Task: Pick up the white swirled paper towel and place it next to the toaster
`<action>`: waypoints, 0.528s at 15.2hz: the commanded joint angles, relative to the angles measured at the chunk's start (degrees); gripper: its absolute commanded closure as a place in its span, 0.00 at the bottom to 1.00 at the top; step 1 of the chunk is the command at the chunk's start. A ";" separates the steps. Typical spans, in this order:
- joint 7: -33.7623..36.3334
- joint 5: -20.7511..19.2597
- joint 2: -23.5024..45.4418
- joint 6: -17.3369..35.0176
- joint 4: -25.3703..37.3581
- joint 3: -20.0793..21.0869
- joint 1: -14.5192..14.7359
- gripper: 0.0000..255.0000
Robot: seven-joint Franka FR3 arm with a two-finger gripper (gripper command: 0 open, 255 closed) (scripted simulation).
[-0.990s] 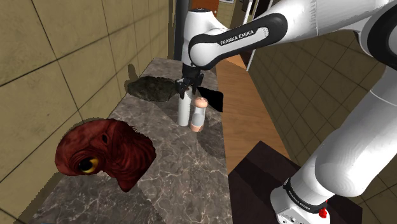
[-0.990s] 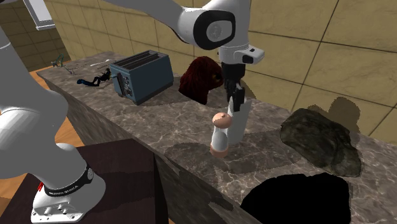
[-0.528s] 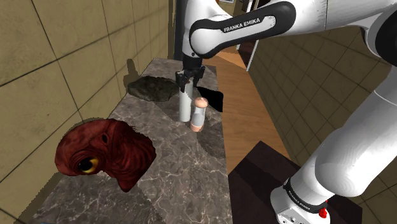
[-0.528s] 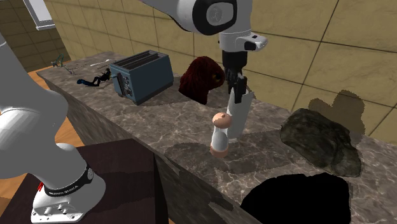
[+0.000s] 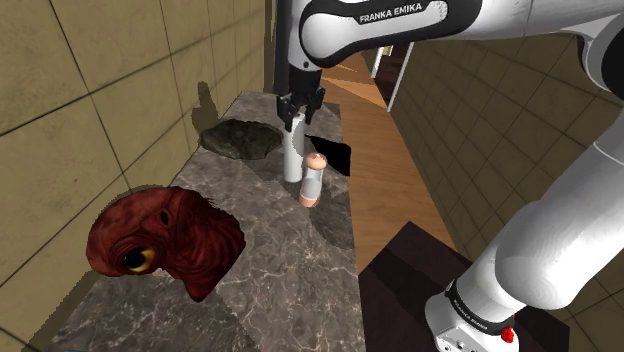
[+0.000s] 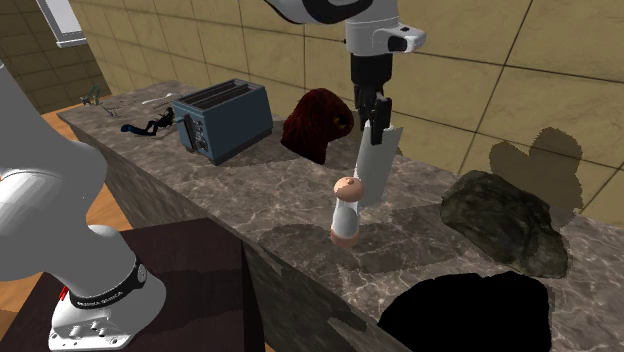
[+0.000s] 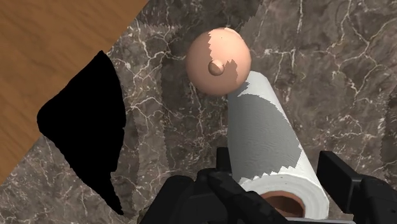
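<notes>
A white paper towel roll (image 5: 293, 155) (image 6: 374, 165) hangs slightly tilted just above the marble counter (image 5: 290, 270), clasped at its upper end by my black gripper (image 5: 291, 112) (image 6: 374, 115). In the wrist view the fingers (image 7: 334, 170) press both sides of the roll (image 7: 264, 137), whose brown core shows at the near end; my gripper (image 7: 280, 168) is shut on it. The dark blue toaster (image 6: 225, 118) stands on the counter toward the second exterior view's left, well away from the roll.
A peach-topped shaker (image 5: 313, 180) (image 6: 346, 210) (image 7: 218, 60) stands right beside the roll. A red-brown creature head (image 5: 165, 238) (image 6: 318, 122) sits between roll and toaster. A dark rocky lump (image 5: 240, 138) (image 6: 505, 220) and a black hole (image 6: 465, 315) (image 7: 86, 121) lie at the counter's other end.
My gripper has risen with the roll clasped in it, so the roll's lower end has come up off the counter beside the shaker.
</notes>
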 commanded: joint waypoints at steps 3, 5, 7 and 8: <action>-0.51 0.21 -0.32 -2.87 2.56 -0.09 -0.08 1.00; -0.66 0.29 -0.46 -4.38 3.94 -0.08 -0.08 1.00; -0.80 0.36 -0.55 -5.89 5.37 -0.08 -0.07 1.00; -0.87 0.39 -0.57 -6.66 6.11 -0.07 -0.07 1.00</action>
